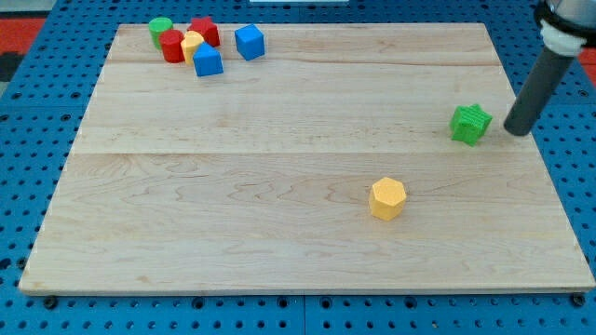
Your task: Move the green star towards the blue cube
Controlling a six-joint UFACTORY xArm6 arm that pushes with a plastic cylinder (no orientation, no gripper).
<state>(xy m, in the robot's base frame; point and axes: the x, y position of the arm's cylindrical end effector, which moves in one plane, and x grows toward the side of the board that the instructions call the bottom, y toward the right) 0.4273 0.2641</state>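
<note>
The green star (pixel 470 124) lies near the board's right edge, about mid-height. My tip (pixel 517 130) stands just to the star's right, a small gap away. The blue cube (pixel 250 42) sits near the view's top left, at the right end of a cluster of blocks. The rod rises from the tip toward the view's top right corner.
The cluster at the top left also holds a green cylinder (pixel 161 30), a red cylinder (pixel 172 46), a red block (pixel 205 32), a yellow block (pixel 192 44) and a second blue block (pixel 208 60). A yellow hexagonal block (pixel 387 198) lies below and left of the star. The wooden board (pixel 279 233) rests on a blue pegboard.
</note>
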